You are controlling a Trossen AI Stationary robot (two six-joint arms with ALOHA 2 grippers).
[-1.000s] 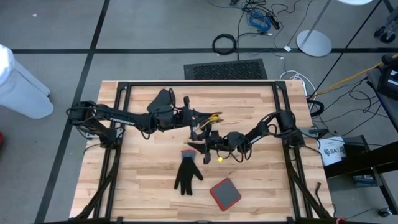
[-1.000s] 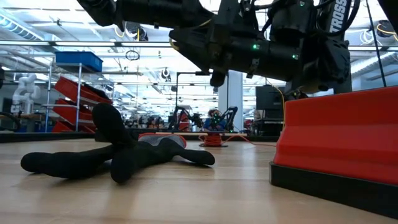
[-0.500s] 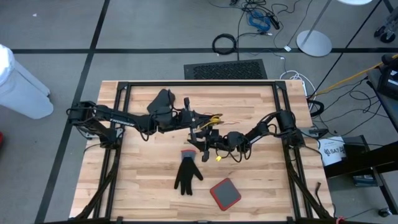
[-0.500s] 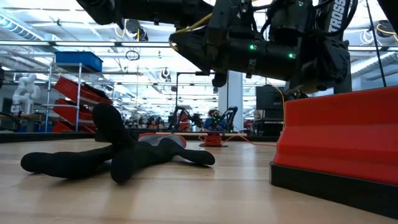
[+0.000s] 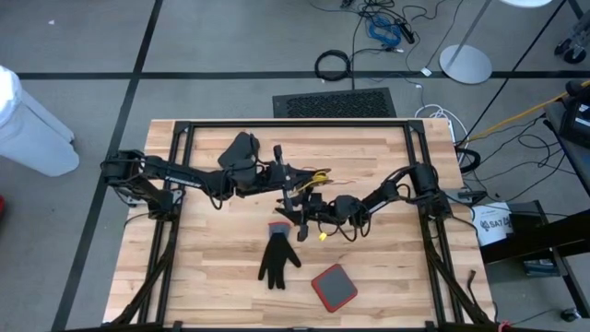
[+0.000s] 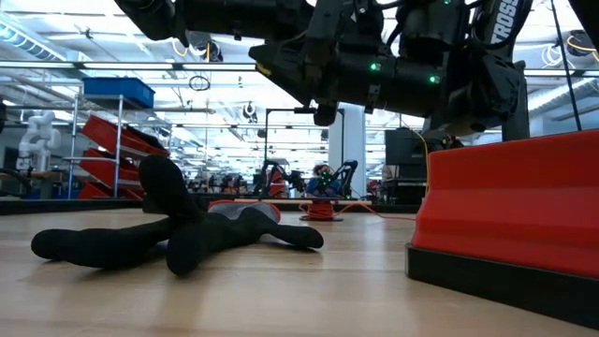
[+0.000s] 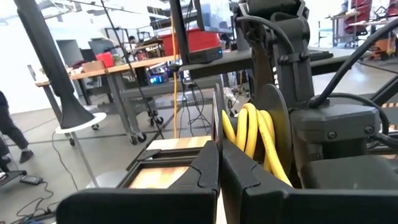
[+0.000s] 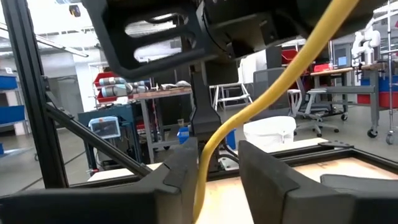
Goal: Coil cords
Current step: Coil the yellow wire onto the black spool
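Both arms meet over the middle of the table. My left gripper points level and its fingers are shut. Loops of a yellow cord curve right beside it. My right gripper sits just nearer the front edge, open. One yellow cord strand rises between its fingers, close to one finger, and slants up past the left hand above; I cannot tell whether it touches. A short yellow end shows below the right hand. No puck is visible. My left gripper has the yellow loops against the outer side of one shut finger, where they drop out of sight behind it. No yellow shows between the fingertips. Whether any strand is pinched there, I cannot tell.
A black glove lies flat near the front of the table. A red-edged grey square pad lies to its right. A black frame rail runs around the wooden tabletop.
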